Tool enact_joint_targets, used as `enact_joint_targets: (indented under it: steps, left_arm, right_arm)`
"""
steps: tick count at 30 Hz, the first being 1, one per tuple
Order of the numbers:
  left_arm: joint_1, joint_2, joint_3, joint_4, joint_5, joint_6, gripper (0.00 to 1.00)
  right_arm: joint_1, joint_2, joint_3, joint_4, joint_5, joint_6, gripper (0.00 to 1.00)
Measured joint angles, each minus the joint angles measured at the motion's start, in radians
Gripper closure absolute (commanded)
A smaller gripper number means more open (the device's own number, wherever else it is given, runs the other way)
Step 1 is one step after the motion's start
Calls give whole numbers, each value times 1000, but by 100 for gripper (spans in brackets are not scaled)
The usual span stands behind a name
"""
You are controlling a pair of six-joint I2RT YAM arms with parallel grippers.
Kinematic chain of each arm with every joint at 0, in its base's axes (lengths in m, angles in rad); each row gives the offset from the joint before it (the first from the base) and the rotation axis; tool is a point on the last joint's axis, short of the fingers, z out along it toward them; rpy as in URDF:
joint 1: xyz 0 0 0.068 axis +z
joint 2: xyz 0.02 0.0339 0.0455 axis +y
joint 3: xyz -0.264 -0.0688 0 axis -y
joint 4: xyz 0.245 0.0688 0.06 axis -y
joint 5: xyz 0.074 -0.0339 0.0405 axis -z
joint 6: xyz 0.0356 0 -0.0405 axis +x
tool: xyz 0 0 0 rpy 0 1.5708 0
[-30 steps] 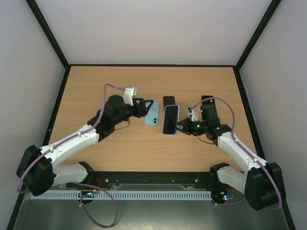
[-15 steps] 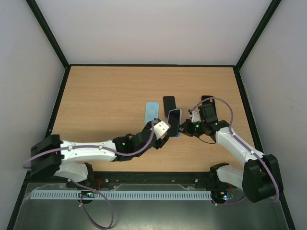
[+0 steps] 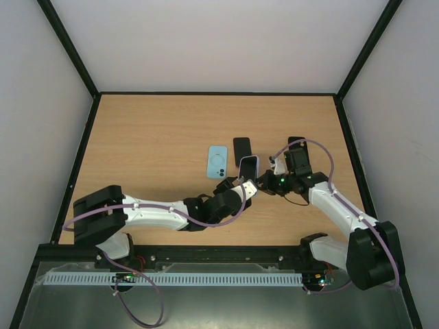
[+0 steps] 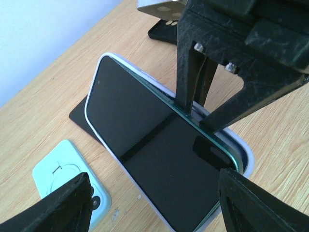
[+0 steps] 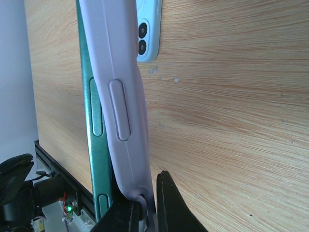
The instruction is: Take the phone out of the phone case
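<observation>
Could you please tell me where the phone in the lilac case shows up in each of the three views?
Top external: the cased phone stands tilted just right of picture centre.
Left wrist: the cased phone fills the middle, its dark screen towards the camera.
Right wrist: its lilac edge runs from top to bottom on the left side.
Shared landmark: the pale blue phone lying flat beside it.
</observation>
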Motion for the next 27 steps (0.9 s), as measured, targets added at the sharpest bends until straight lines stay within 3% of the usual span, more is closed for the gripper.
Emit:
enact_joint_targets:
  steps: [14,23,27]
  left_arm:
    - [-9,26,39,34,47,10,34]
    - [-61,109,110,-18,-180,82,47]
    - [-76,109,109,-23,-264,109,45]
  right_arm:
    - [-1,-29,-5,18,-7,3,98]
    - [-5,-33,-18,40,-21,23,98]
    - [-5,-33,-19,71,-39,37,98]
